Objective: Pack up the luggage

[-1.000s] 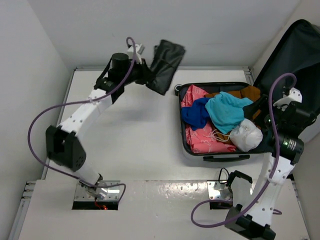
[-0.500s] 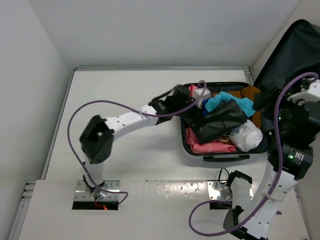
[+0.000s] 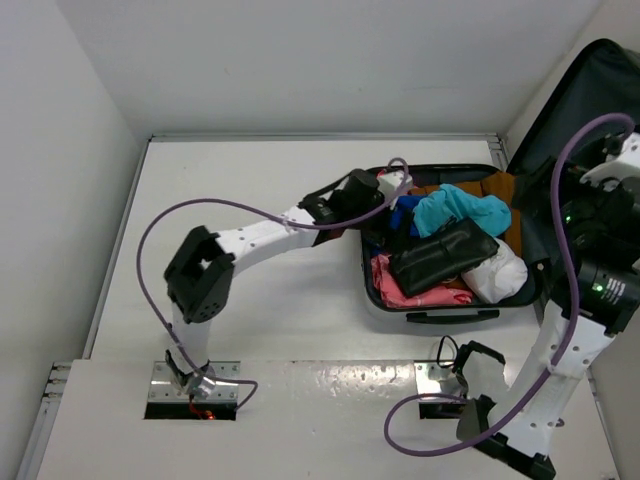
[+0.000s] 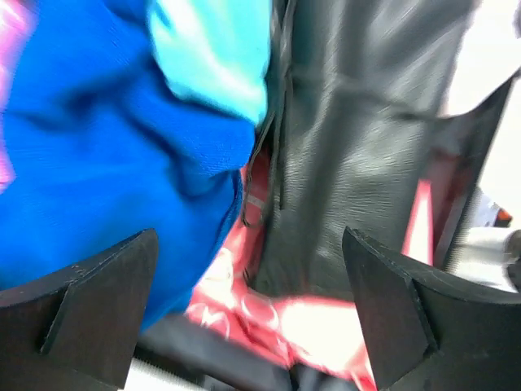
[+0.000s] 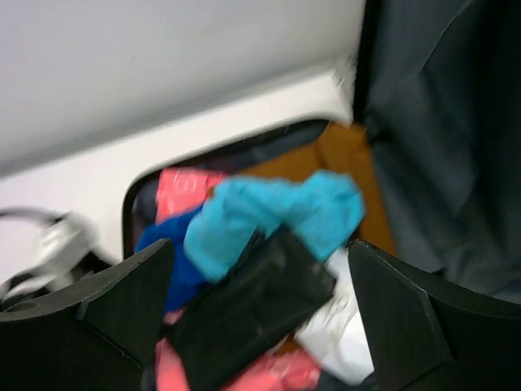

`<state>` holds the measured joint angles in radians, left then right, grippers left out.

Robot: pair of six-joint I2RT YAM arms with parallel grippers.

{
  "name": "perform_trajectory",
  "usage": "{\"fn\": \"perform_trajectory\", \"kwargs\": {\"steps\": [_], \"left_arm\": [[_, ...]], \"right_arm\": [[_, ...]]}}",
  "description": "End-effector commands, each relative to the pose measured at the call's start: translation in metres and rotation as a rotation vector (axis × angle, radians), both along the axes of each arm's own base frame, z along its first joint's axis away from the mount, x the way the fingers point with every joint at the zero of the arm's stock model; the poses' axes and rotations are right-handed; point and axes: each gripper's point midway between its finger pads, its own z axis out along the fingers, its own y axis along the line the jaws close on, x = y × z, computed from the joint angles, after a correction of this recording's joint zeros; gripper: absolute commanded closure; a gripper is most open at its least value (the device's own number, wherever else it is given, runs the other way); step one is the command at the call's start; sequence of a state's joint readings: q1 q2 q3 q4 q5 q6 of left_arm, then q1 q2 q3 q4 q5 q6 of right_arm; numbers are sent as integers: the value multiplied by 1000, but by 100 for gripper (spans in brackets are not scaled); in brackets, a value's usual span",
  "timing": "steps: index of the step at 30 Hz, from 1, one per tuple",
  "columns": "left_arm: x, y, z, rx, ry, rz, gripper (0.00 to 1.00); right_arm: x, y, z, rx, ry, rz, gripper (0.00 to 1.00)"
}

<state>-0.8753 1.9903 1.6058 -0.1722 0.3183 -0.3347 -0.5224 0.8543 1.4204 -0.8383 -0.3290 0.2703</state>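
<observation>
Black pouch [image 3: 443, 256] is released into the luggage [image 3: 432, 316]: left gripper [image 4: 248, 244], clamped before, is now spread wide, empty; right gripper [image 5: 260, 248] is spread, empty.

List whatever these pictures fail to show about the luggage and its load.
- luggage outer shell: top view, only rim and lining show; lid cut off by the right edge.
- Clothes under the black pouch: covered by it in every view.
- pink garment print: blurred, left wrist view.
- right claw: top view, hard to make out against the dark lid.
</observation>
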Motion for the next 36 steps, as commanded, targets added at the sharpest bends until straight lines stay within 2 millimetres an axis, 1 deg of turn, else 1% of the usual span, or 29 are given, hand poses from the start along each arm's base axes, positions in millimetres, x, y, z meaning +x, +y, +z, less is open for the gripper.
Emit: {"fn": "perform_trajectory", "kwargs": {"steps": [1,2,3,4,5,6,7,8,9,10,11,12,13,14,16,17,18,19,24,25,26,27,28,30,32,33,34,35,36], "left_arm": [[12,17,144,-242,-286,74,0],[16,26,177,-277,-335,101,0],[14,29,179,-258,-321,100,0],[17,36,194,-265,-342,109,0],[25,45,213,-283,-366,138,0],[26,54,226,-301,-384,152,0],[26,60,233,-312,-392,151,0],[27,66,243,-317,-410,158,0],[32,74,247,-314,-432,170,0],[31,78,245,-298,-423,180,0],[38,91,253,-299,-448,203,0],[42,96,251,-288,-443,214,0],[42,102,257,-297,-454,223,0],[43,107,260,-295,-455,232,0],[51,114,249,-275,-444,251,0],[48,115,255,-287,-443,254,0],[53,120,250,-275,-441,273,0],[53,120,250,-275,-441,273,0],[53,116,246,-282,-413,271,0],[53,116,246,-282,-413,271,0],[56,114,241,-274,-406,271,0],[60,119,241,-270,-409,288,0],[60,119,236,-263,-403,288,0],[60,118,236,-268,-395,291,0],[65,120,228,-252,-384,299,0],[65,120,228,-252,-384,299,0],[68,123,228,-255,-378,311,0],[68,123,223,-249,-371,311,0],[68,123,223,-248,-371,311,0]], "right_arm": [[4,-34,65,-169,-121,-131,14],[17,-45,74,-204,-102,-134,14],[11,-52,92,-231,-117,-182,15],[12,-56,94,-246,-104,-192,15],[19,-66,101,-313,-82,-192,15],[13,-74,114,-350,-93,-240,15],[10,-78,122,-379,-98,-259,15],[12,-95,119,-470,-34,-291,15],[11,-99,122,-498,-22,-305,15],[10,-105,130,-531,-23,-327,13],[11,-113,133,-610,4,-334,13],[8,-125,128,-631,43,-385,12],[7,-132,132,-713,65,-392,12],[6,-138,136,-742,67,-423,12],[11,-147,132,-816,110,-415,11],[15,-153,129,-832,130,-424,9],[17,-157,128,-849,140,-430,9],[17,-162,126,-895,177,-427,9],[25,-178,134,-1003,197,-470,8],[29,-185,131,-1034,234,-467,8],[29,-188,136,-1058,236,-485,8],[32,-192,134,-1067,250,-489,8],[36,-195,131,-1082,265,-486,8],[39,-202,132,-1107,271,-512,8],[43,-204,127,-1118,286,-498,14],[46,-206,125,-1127,302,-493,20],[49,-209,118,-1137,332,-484,30],[51,-211,119,-1148,342,-490,34],[55,-211,113,-1164,360,-478,39]]}}
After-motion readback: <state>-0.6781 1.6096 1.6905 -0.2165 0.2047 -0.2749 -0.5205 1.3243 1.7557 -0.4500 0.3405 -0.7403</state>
